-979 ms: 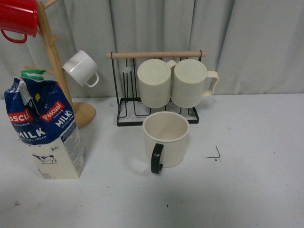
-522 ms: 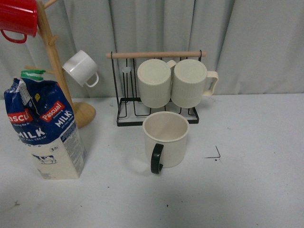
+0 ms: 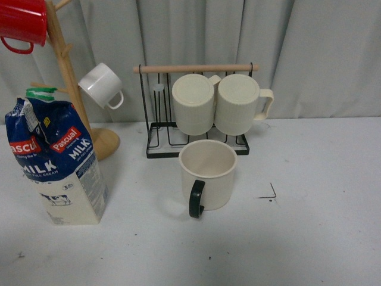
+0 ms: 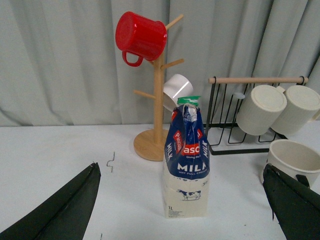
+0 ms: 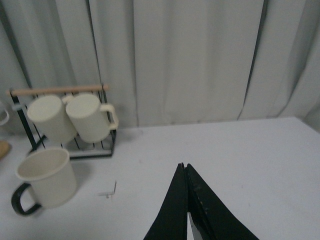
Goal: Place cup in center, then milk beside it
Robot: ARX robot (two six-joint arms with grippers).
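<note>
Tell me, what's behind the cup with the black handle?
A black rack holding two cream mugs lying sideways, and a grey curtain farther back. The cup covers part of the rack's base.

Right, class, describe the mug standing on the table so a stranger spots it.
Find the black wire rack at the back. The cup stands upright just before it. Unlike the rack's ribbed mugs, its handle is black.

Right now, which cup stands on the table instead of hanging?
The wide cream mug with the black handle, upright before the black rack. The two ribbed mugs hang on that rack; the white cup and red cup hang on the wooden tree.
</note>
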